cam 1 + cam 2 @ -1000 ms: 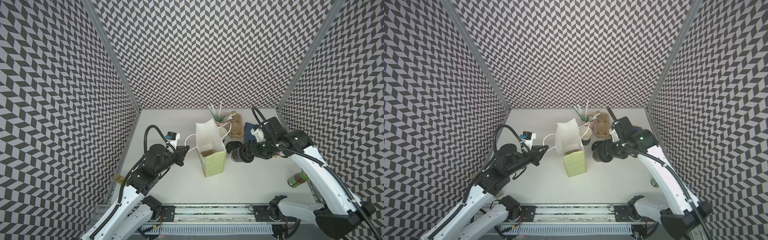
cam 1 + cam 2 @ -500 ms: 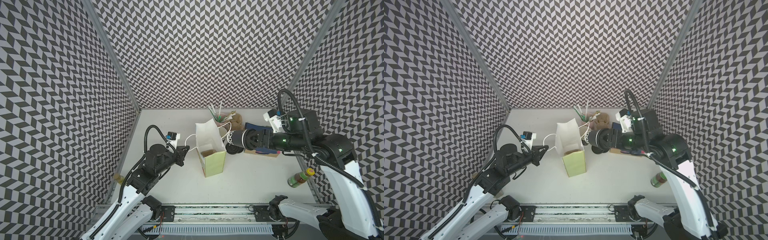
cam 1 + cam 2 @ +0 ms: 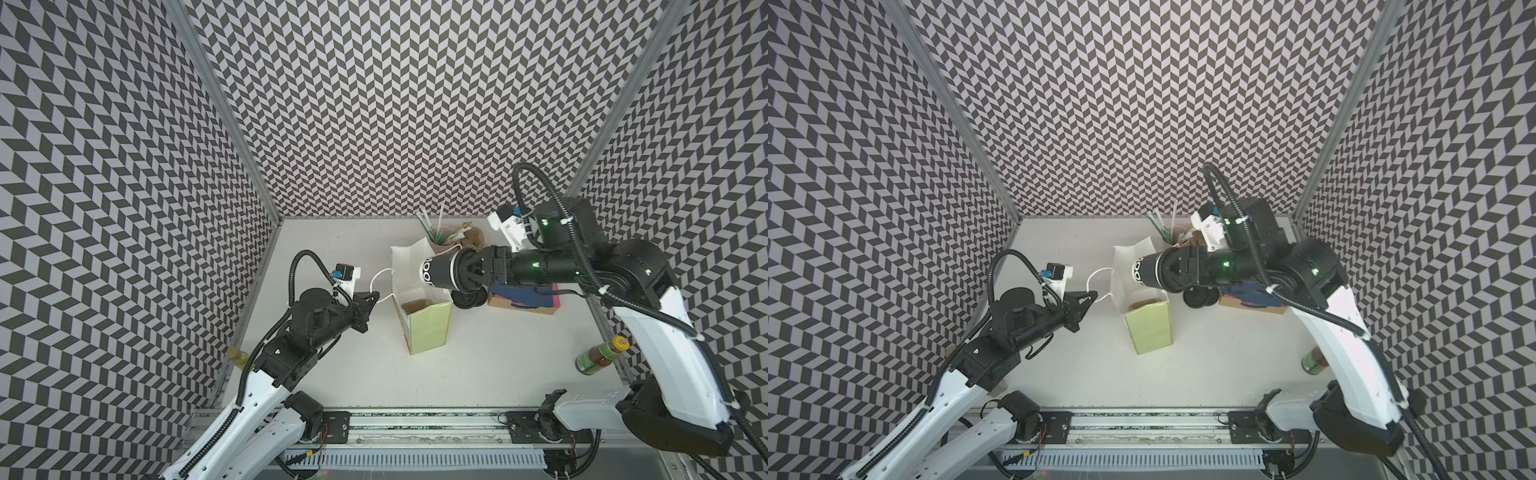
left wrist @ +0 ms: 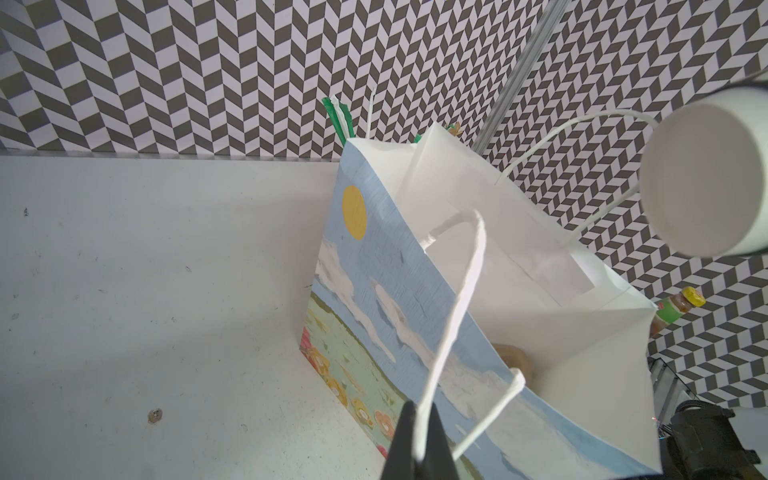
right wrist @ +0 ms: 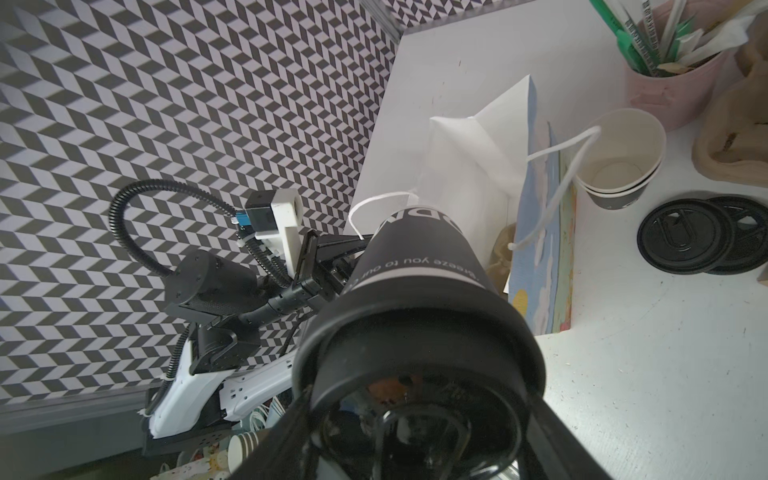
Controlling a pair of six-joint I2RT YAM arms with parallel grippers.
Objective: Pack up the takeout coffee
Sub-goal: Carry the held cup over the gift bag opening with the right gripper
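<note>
The takeout coffee (image 3: 436,272) (image 3: 1144,272) is a black lidded cup, lying sideways in the air with its white bottom (image 4: 702,178) pointing over the gift bag's open top. My right gripper (image 3: 461,274) (image 3: 1173,272) (image 5: 415,415) is shut on its lid end, a finger on each side. The gift bag (image 3: 428,328) (image 3: 1148,328) (image 4: 374,291) (image 5: 469,166) stands upright mid-table, white inside, with something tan at its bottom. My left gripper (image 3: 376,296) (image 3: 1094,296) (image 4: 419,440) is shut on the bag's white cord handle (image 4: 453,316), holding it out to the left.
Behind the bag stand a pink cup of straws (image 3: 440,245) (image 5: 665,83), stacked empty black cups (image 5: 619,166) and a tan pulp carrier (image 5: 739,137). Loose black lids (image 3: 469,297) (image 5: 690,237) and a flat box (image 3: 523,297) lie right of it. A bottle (image 3: 600,357) stands at the right edge.
The right arm has lifted the cup from beside the lids, turned it on its side and carried it left over the bag's mouth. The left gripper has held still on the handle.
</note>
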